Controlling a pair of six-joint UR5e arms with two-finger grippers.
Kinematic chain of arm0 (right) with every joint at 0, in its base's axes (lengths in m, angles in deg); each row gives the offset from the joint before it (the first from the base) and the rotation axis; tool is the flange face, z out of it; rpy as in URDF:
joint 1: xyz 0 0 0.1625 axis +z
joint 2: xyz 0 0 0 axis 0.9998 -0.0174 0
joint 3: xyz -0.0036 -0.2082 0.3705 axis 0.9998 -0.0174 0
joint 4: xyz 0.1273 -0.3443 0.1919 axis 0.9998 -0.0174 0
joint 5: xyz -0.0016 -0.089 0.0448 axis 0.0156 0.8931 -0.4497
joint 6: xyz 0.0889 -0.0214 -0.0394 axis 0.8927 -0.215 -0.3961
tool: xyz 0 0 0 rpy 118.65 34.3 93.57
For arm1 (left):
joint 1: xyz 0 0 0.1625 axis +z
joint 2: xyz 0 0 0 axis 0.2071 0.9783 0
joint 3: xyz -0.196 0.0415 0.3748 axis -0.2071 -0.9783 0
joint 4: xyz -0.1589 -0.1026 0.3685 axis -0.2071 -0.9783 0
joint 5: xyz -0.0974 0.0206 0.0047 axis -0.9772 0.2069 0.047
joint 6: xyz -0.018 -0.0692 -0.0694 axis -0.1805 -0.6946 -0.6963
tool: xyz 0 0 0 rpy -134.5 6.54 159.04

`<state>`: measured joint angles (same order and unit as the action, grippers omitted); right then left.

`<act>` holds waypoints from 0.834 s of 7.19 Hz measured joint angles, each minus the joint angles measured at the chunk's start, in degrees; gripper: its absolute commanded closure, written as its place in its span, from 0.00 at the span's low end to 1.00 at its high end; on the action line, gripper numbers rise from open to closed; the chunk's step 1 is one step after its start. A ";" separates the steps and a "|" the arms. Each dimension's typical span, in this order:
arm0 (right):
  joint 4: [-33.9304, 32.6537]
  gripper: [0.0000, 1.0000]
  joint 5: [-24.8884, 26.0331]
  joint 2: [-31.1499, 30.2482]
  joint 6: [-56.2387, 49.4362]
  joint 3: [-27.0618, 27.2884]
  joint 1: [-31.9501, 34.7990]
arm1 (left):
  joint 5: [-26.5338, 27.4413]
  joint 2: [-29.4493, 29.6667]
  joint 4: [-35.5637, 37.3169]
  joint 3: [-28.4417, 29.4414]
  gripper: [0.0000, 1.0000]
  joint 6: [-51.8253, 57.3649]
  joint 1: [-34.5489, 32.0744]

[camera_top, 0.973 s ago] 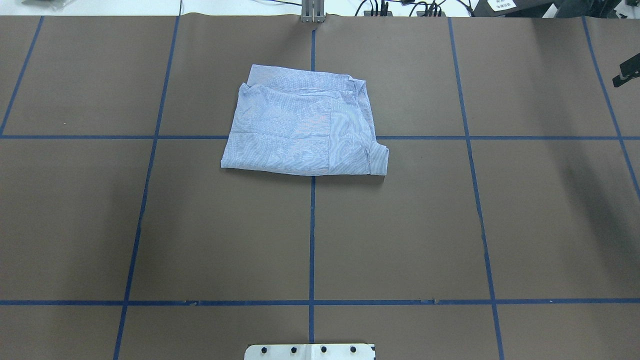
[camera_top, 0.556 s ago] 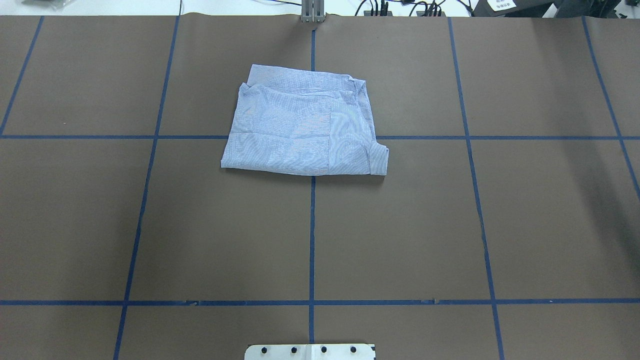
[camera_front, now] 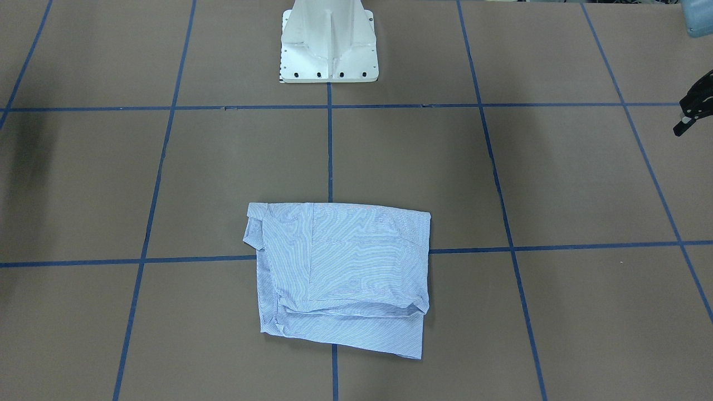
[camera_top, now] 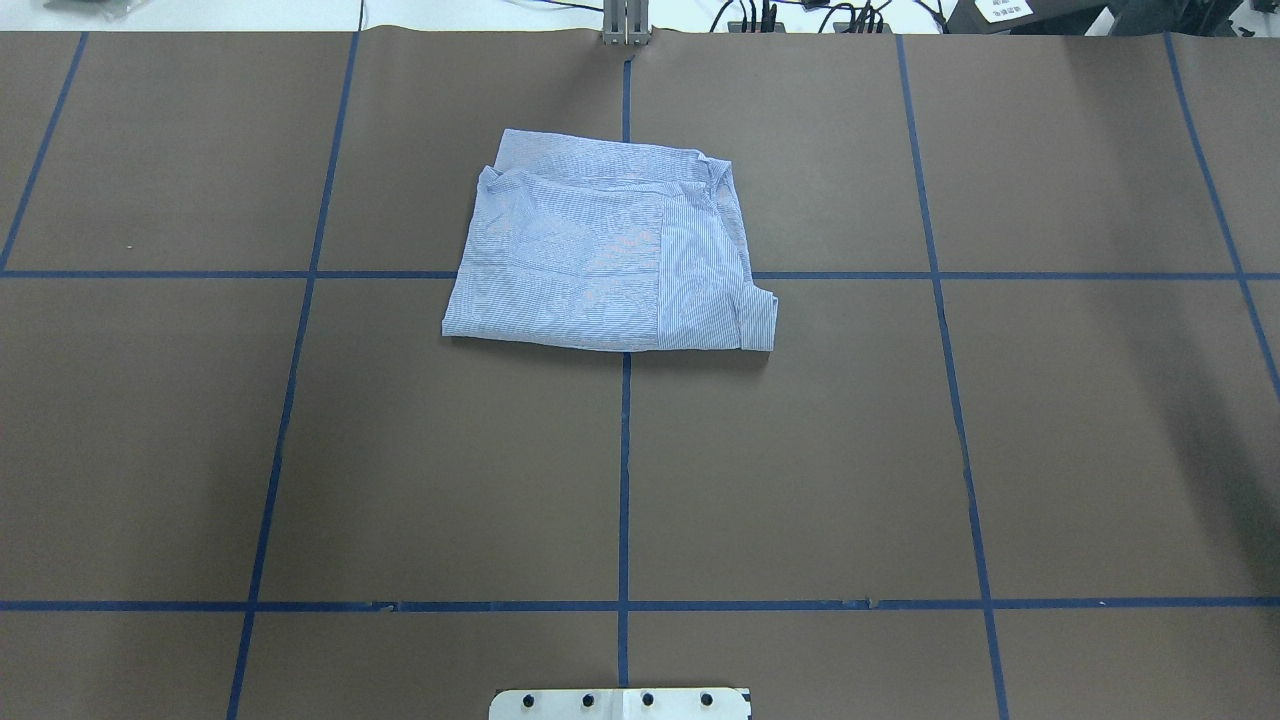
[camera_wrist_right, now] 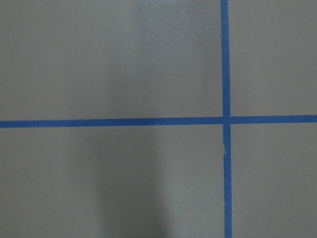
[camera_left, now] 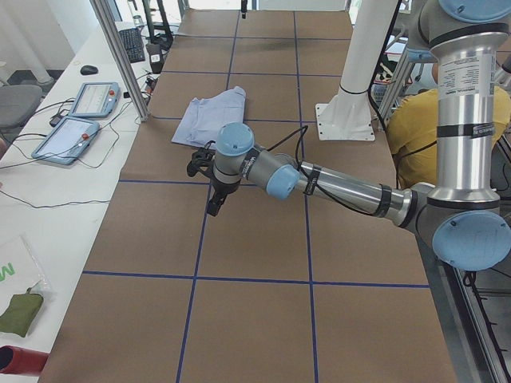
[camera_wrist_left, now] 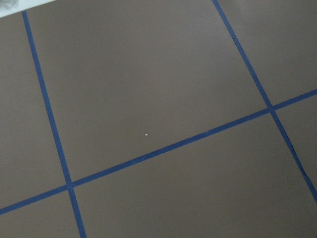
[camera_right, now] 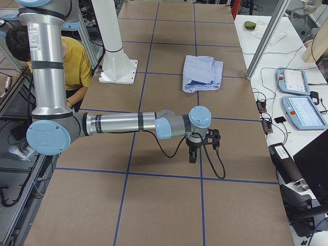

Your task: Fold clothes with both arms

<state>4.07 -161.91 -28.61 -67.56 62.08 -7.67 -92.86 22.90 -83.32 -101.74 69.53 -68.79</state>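
Left gripper [camera_left: 214, 199] hangs over bare table [camera_top: 300, 450] way out left, and I can't tell if its fingers are spread or pressed together. The shirt [camera_top: 600, 250] lies mid-table on the far side, a compact folded rectangle with slightly uneven edges. Right gripper [camera_right: 193, 156] hangs out right, nothing near it, and I can't tell its state either. Folding looks basically done to me.

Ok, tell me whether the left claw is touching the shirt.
Apart. The front-facing view shows the left claw at its right edge and the folded shirt far from it, with bare table between them.
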 measured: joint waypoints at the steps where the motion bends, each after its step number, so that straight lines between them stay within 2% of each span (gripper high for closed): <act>1: -0.12 0.00 0.42 -0.85 -3.97 0.46 -0.42 | -0.23 -0.50 -0.04 -0.07 0.00 0.09 -0.02; 3: -0.21 0.00 0.74 -1.54 -7.84 -0.21 -0.69 | 1.88 -0.48 -0.84 0.95 0.00 1.10 -0.05; 6: -0.20 0.00 -2.40 -1.65 -8.44 -1.59 2.76 | 5.19 0.27 -1.60 7.26 0.00 11.20 -3.89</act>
<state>3.87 -164.31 -30.26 -76.00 60.49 -4.92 -87.68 23.18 -84.92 -94.48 80.73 -72.68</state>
